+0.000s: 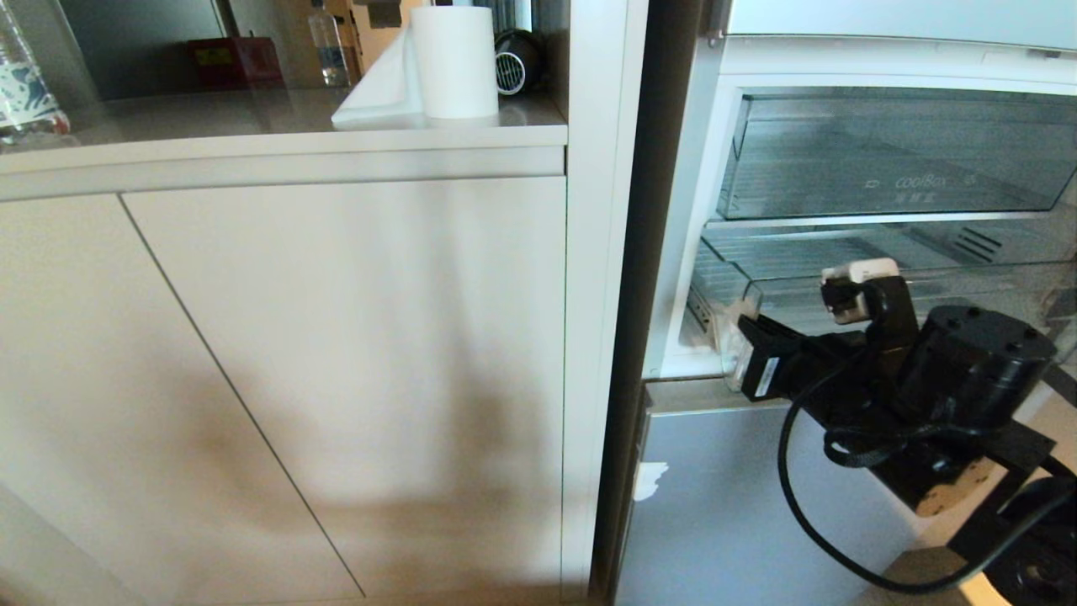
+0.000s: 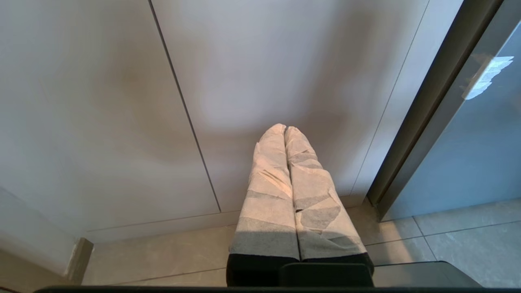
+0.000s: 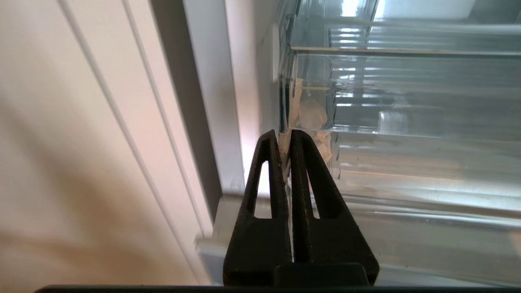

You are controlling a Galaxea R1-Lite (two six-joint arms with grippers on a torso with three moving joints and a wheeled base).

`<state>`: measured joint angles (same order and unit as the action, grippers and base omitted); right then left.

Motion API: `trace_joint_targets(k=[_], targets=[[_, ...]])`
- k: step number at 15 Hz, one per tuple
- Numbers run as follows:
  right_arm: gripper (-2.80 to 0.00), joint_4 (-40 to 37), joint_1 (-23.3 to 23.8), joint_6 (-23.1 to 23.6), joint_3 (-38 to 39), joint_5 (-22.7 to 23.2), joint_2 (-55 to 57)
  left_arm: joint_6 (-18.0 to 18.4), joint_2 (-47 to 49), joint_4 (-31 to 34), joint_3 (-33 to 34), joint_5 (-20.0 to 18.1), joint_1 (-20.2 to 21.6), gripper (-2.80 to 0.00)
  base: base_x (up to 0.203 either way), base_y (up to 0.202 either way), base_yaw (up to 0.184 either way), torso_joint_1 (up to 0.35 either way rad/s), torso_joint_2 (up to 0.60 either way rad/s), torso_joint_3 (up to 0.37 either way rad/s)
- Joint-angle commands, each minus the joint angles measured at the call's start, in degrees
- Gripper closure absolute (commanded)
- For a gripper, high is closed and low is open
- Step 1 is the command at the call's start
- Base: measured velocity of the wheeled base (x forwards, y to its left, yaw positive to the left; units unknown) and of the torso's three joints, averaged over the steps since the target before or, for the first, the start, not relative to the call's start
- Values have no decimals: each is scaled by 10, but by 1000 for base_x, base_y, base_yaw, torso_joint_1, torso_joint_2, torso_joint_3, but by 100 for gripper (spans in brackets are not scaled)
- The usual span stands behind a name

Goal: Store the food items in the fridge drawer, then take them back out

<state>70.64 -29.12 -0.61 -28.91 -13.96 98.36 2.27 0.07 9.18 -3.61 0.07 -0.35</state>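
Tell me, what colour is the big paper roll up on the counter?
The paper roll is plain white, with a loose sheet hanging off it. The head view shows it best.

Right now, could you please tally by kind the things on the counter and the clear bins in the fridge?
Plastic bottles: 2
Paper towel roll: 1
Red box: 1
Black device with a grille: 1
Clear fridge bins: 2, the coolBox bin and the shallow drawer
Total: 7

Black right arm (image 1: pixel 968 370), looping black cable (image 1: pixel 791 488), white-taped left gripper (image 2: pixel 285 129)
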Motion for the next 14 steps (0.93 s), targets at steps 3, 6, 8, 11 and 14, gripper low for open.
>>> trace_joint_targets(k=[3, 6, 8, 11, 14], targets=[[-280, 0, -29, -14, 98, -12, -113, 0, 0, 0, -1, 0, 0, 0, 0, 0, 0, 0, 0, 0], [-280, -25, -57, -14, 137, -43, -216, 0, 0, 0, 0, 0, 0, 0, 0, 0, 0, 0, 0, 0], [-280, -109, -61, -13, 127, -56, -314, 0, 0, 0, 0, 0, 0, 0, 0, 0, 0, 0, 0, 0], [-280, -409, -26, -17, -38, -62, -414, 0, 0, 0, 0, 0, 0, 0, 0, 0, 0, 0, 0, 0], [-280, -643, 97, -31, -242, -37, -386, 0, 0, 0, 0, 0, 0, 0, 0, 0, 0, 0, 0, 0]])
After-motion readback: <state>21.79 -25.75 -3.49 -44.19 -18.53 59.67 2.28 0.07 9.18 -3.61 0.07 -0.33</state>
